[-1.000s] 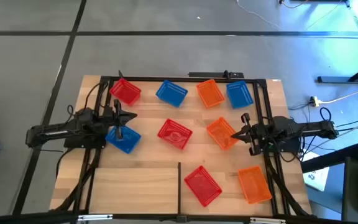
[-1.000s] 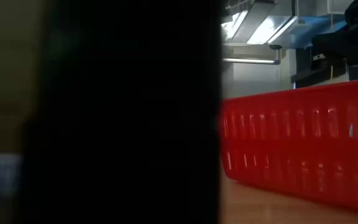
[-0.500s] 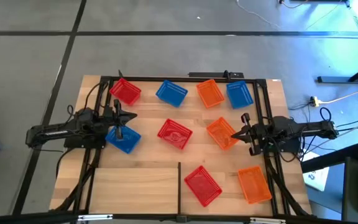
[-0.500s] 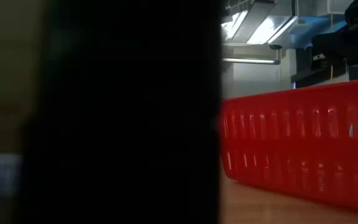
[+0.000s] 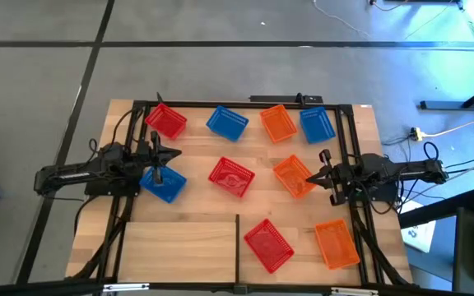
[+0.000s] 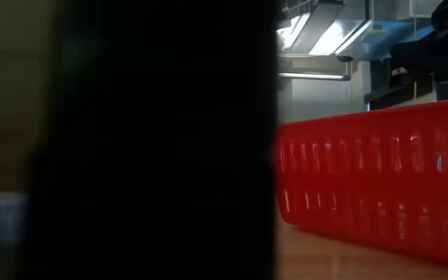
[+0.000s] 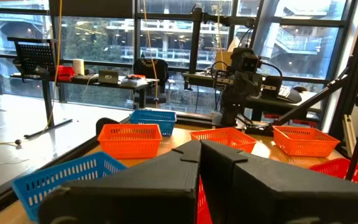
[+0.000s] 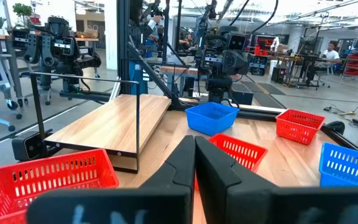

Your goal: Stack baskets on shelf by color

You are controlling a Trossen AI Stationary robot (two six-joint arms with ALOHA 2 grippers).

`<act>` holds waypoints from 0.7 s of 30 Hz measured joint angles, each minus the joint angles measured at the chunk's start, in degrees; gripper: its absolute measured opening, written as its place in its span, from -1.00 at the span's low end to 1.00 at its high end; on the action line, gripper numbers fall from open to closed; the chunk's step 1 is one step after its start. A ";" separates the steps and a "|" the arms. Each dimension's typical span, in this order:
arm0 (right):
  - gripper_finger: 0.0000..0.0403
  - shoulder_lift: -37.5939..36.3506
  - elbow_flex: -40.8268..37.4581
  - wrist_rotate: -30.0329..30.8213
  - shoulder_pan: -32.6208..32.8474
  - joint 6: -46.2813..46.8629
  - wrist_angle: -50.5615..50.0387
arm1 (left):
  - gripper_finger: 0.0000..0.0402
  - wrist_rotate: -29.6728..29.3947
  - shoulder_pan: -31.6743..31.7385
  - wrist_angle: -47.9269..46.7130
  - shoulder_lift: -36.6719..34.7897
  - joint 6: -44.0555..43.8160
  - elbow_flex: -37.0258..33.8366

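Plastic lattice baskets (image 5: 232, 178) in red, blue and orange sit scattered over the desk; the pale wooden shelf (image 5: 179, 238) holds nothing stacked. Both jaws pressed together, empty. Sorting hasn't started; next they'd spread over one basket.

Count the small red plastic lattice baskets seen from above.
3: one red basket at the far left corner, one mid-table, one on the table right of the pale wooden shelf and its black bar. None seem hidden.

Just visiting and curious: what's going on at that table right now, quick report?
Left gripper shut, empty, beside a blue basket. Right gripper shut, empty, by an orange basket. Nine baskets loose, none stacked; shelf bare. Nothing blocking.
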 joint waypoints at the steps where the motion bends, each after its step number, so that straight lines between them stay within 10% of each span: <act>1: -0.92 -0.02 0.00 -0.01 0.00 0.00 0.00 | -1.00 -0.02 -0.01 0.00 0.01 0.00 0.00; 21: -0.92 0.00 0.00 0.00 0.00 0.00 0.00 | -1.00 -1.35 0.04 0.41 0.01 2.34 0.03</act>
